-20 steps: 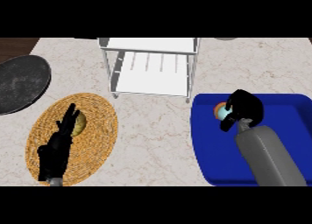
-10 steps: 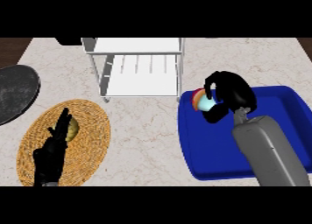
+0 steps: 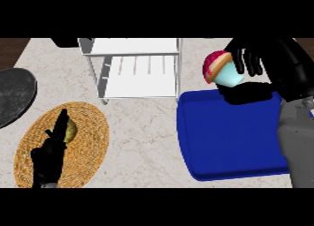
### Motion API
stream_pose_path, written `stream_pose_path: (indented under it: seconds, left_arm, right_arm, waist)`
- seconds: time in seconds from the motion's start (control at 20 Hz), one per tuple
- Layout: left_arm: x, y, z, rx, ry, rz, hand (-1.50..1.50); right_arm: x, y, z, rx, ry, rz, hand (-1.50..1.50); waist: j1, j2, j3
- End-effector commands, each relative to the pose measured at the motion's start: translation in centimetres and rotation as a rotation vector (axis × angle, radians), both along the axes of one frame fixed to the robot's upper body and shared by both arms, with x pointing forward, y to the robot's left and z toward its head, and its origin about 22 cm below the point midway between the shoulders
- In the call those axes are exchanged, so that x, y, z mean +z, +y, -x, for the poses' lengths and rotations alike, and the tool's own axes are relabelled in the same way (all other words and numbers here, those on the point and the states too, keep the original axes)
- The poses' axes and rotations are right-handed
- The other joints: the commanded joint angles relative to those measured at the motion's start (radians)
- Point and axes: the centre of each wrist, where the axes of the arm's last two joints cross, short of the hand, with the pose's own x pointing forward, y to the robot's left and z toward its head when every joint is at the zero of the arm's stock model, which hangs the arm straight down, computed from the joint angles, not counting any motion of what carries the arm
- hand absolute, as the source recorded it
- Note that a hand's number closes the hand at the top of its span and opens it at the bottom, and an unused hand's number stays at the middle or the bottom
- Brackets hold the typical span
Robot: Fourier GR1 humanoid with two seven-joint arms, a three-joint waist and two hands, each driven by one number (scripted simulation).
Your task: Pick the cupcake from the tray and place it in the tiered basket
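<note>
**Now aloft: cupcake (image 3: 219, 71) in the right hand (image 3: 274, 66), above the tray's (image 3: 231, 141) far edge**

Head view of a marbled counter (image 3: 147, 145). The right hand is curled round the cupcake, with fingers over the top and the thumb beneath. The cake lies tipped on its side: its pink icing faces left, toward the basket (image 3: 136, 46), and its pale blue wrapper sits against the palm. It hangs over the far rim of the blue tray, just right of the white tiered basket and touching neither. No other item shows in the tray.

The left hand (image 3: 50, 152) rests with straight fingers, holding nothing, over a woven mat (image 3: 91, 132) at lower left. A small yellowish thing (image 3: 71, 131), too obscured to name, lies beside its fingers. A dark plate (image 3: 6, 99) sits at the left edge.

Handling, as judged: the cupcake is light, so weight is of little concern. It is soft, however, and the icing would smear or dent under any contact. The paper wrapper is the sounder place to hold, low on the sides, and the present grasp appears to favour it. Because the cake is tilted, it should be turned upright before it is set on a shelf. The basket's posts and rails leave a narrow entry that the icing must clear.
</note>
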Motion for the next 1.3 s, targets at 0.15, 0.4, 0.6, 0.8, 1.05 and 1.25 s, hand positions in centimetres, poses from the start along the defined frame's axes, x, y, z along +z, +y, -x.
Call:
stream_pose_path:
  seconds: [0.15, 0.4, 0.6, 0.8, 1.05, 1.25]
  left_arm:
    - [-2.4, -1.5, 0.6, -0.03, 0.136, 0.046, 0.0]
    - [-2.2, -2.7, 0.7, -0.054, 0.105, 0.048, 0.0]
    - [-2.2, -0.1, 0.9, -0.055, 0.113, 0.058, 0.0]
    - [-2.0, -2.7, -0.5, -0.057, 0.112, 0.043, 0.0]
    - [-2.0, -4.0, 0.4, -0.062, 0.109, 0.05, 0.0]
    - [-2.3, -3.0, -0.3, -0.062, 0.1, 0.048, 0.0]
  right_arm:
    - [6.4, 1.2, 2.3, -0.018, -0.077, 0.02, 1.5]
    - [8.3, 2.5, -1.0, -0.069, -0.082, -0.014, 1.5]
    - [10.0, 5.0, -1.9, -0.081, -0.046, -0.033, 1.5]
    - [9.0, 6.8, -4.5, -0.076, -0.029, -0.019, 1.5]
    - [7.9, 6.6, -8.0, -0.048, -0.003, -0.024, 1.5]
    - [5.9, 8.9, -9.4, -0.011, 0.004, 0.039, 1.5]
  waist:
    - [0.011, 0.014, -0.018]
    - [0.033, 0.021, -0.017]
    - [0.037, 0.02, -0.018]
    - [0.038, 0.025, -0.018]
    - [0.05, 0.029, -0.017]
    - [0.05, 0.031, -0.018]
